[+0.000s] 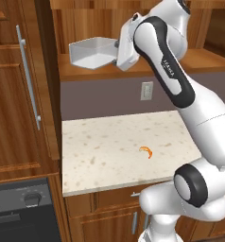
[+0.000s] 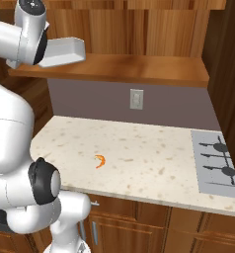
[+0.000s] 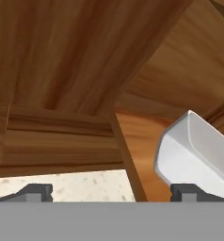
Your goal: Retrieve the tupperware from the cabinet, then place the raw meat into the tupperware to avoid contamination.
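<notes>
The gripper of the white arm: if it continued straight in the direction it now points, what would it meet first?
Probably the brown wood back wall inside the cabinet. The open gripper points past the shallow white plastic tupperware, which lies off toward one fingertip; depth is unclear.

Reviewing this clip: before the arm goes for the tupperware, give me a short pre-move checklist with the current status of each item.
1. Gripper open: ok, fingertips stand wide apart.
2. Tupperware reachable on the cabinet shelf: ok, the door is out of the way.
3. Tupperware between the fingers: not ok, it sits off by one fingertip in the hand view.
4. Tupperware sits flat: cannot tell, it looks tilted.
5. Raw meat on the counter: ok, lying apart from everything.
</notes>
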